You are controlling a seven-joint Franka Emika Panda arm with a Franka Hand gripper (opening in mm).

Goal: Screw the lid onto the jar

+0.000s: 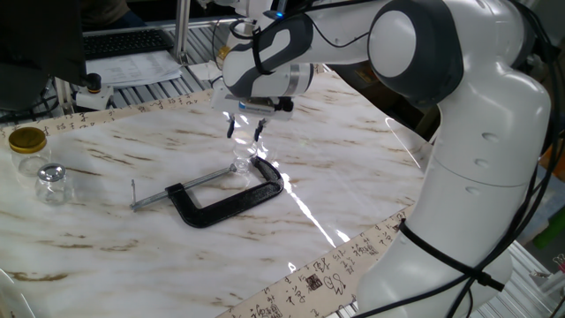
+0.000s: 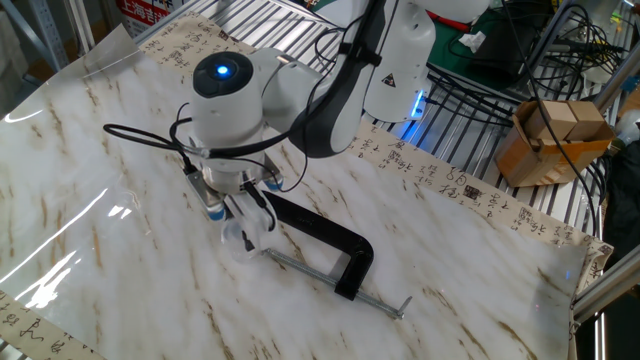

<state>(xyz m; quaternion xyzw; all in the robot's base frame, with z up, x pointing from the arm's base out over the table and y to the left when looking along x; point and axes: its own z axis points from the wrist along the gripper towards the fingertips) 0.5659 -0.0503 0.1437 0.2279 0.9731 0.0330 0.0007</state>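
Above the middle of the counter (image 1: 353, 159) the hand (image 1: 245, 132) hangs with its two dark fingers (image 1: 259, 132) pointing down and standing a little apart, a jar held between them. At the tips is the jar (image 1: 242, 162), tiny, clear and glinting, seen against the screw end of a black C-clamp (image 1: 231, 199) that lies flat with its steel threaded rod stretched out to one side. Whether the lid sits on the jar I cannot tell; glass and glare run together there. From the other fixed view the hand (image 2: 243, 215) hides most of the jar (image 2: 240, 238). Marble-patterned sheet, white with brown veins and glossy, covers the counter, edged by strips printed with characters. Off at one end stand a gold-lidded jar (image 1: 27, 146) and a bulbous clear jar (image 1: 51, 184). Metal slat racks, cables and a cardboard box (image 2: 550, 140) surround it.
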